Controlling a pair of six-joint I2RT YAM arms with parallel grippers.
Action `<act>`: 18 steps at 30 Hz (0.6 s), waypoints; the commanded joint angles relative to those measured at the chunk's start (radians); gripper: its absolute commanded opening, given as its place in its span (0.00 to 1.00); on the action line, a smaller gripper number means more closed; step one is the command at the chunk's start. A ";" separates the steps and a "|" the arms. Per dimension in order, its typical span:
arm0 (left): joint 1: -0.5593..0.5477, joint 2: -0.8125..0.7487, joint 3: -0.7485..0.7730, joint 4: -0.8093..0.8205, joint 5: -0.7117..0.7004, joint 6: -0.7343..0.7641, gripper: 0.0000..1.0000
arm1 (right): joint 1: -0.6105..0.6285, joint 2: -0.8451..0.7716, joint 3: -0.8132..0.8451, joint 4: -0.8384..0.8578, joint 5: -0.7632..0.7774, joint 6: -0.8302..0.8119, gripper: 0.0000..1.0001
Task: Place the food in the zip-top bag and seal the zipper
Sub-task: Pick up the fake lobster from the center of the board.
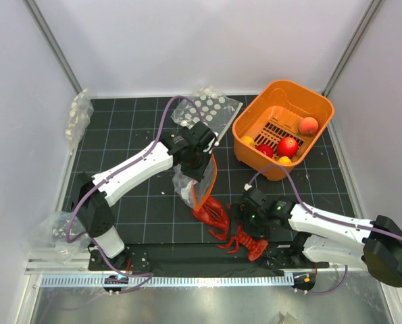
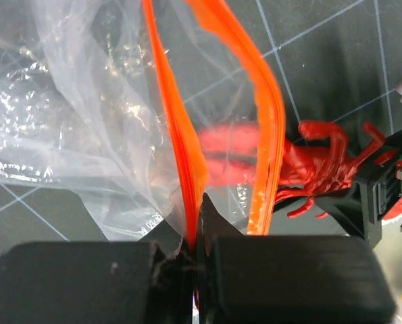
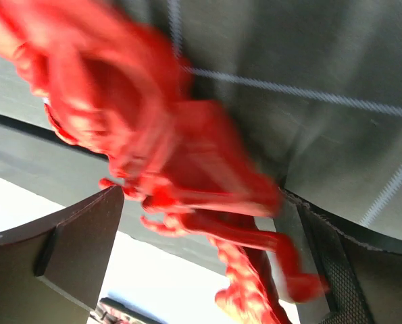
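While the left gripper (image 2: 195, 246) was pressed together on one lip of the zipper (image 2: 177, 121), the zip-top bag (image 1: 187, 181) hung from it over the black mat (image 1: 133, 128), mouth gaping toward the right arm. Likely reason: pinching only one lip lets the other sag away, so the opening stands wide for loading.

One red toy lobster (image 2: 319, 169) lay at the mouth, part of it showing blurred through the plastic. I judged it outside, beneath the bag. Its tail lay on the mat near the front edge, outside the bag.

Right gripper (image 3: 207, 202): fingers stood apart with red plastic between them. I could not tell whether they bore on it.

The orange basket (image 1: 255, 111), far right, held several fruit balls (image 1: 288, 146), with none in the bag. A clear bag with white discs (image 1: 211, 108) lay behind the left arm. Zipper not yet sealed.
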 commanded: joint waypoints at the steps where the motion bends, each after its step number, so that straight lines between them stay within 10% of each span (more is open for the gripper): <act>1: -0.003 -0.010 0.040 -0.046 -0.011 -0.008 0.00 | 0.001 0.101 -0.110 0.155 0.088 -0.050 1.00; 5: -0.003 -0.035 -0.012 -0.002 -0.028 0.069 0.00 | 0.010 0.195 -0.060 0.152 0.136 -0.050 0.95; 9: -0.001 -0.047 -0.049 0.029 0.046 0.115 0.00 | 0.038 0.098 0.002 0.090 0.213 -0.030 0.44; 18: 0.000 0.045 0.128 -0.040 0.052 0.123 0.00 | 0.038 -0.023 0.405 -0.351 0.341 -0.134 0.01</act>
